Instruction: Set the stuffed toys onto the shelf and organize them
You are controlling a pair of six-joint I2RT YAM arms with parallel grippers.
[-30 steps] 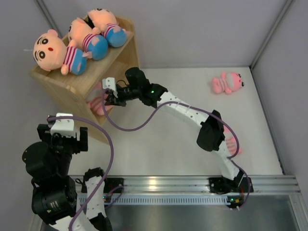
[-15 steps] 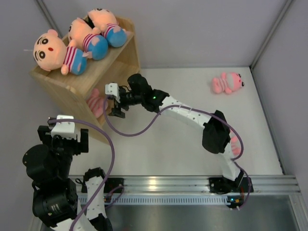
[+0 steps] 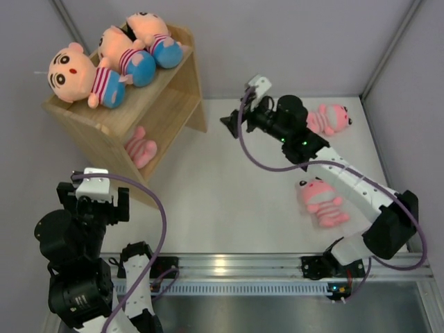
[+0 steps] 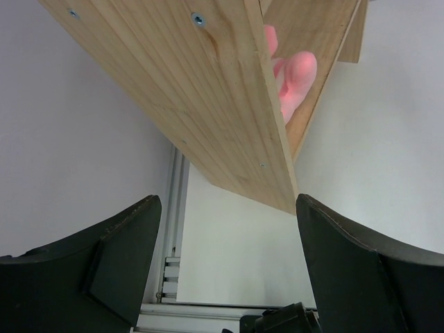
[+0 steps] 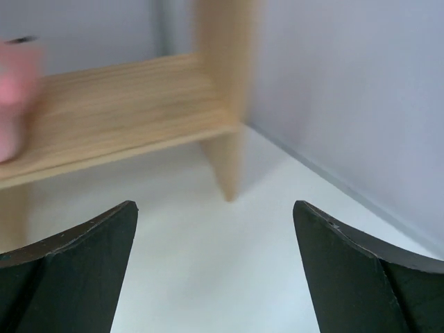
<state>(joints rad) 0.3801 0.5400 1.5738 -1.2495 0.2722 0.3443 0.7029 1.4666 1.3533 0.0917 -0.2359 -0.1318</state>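
A: Where are the toys?
B: Three peach-faced, black-haired plush boys in pink-striped shirts and blue shorts [image 3: 123, 59] lie in a row on the top tier of the light natural-wood two-tier shelf [image 3: 104, 135]. One pink striped-belly plush animal [image 3: 141, 146] lies in the lower tier, close to the open front. Two are not shelved yet.
A: Which two?
B: Both are on the white worktop [image 3: 229, 201]. The nearer pink animal [image 3: 320, 202] lies belly up just beside the right forearm. The far pink animal [image 3: 334, 119] is near the back right corner, partly behind the right wrist.
A: Hands?
B: The right hand [image 3: 237, 107] is spread wide and empty, over bare worktop between the shelf and the far toy. Its own camera shows only a shelf board, a leg and worktop between the fingers. The left hand [image 3: 92, 202] is also spread and empty, by the shelf's near corner.
A: Step in hand?
B: Probably the right arm fetching the next pink animal.
A: Tips?
B: It should tip the wrist down, centre the fingers on the torso rather than a limb, and lift clear before swinging. It should enter the lower tier from the open front and set the toy beside the one there, deep enough not to roll out. The left arm is best parked away from that opening.
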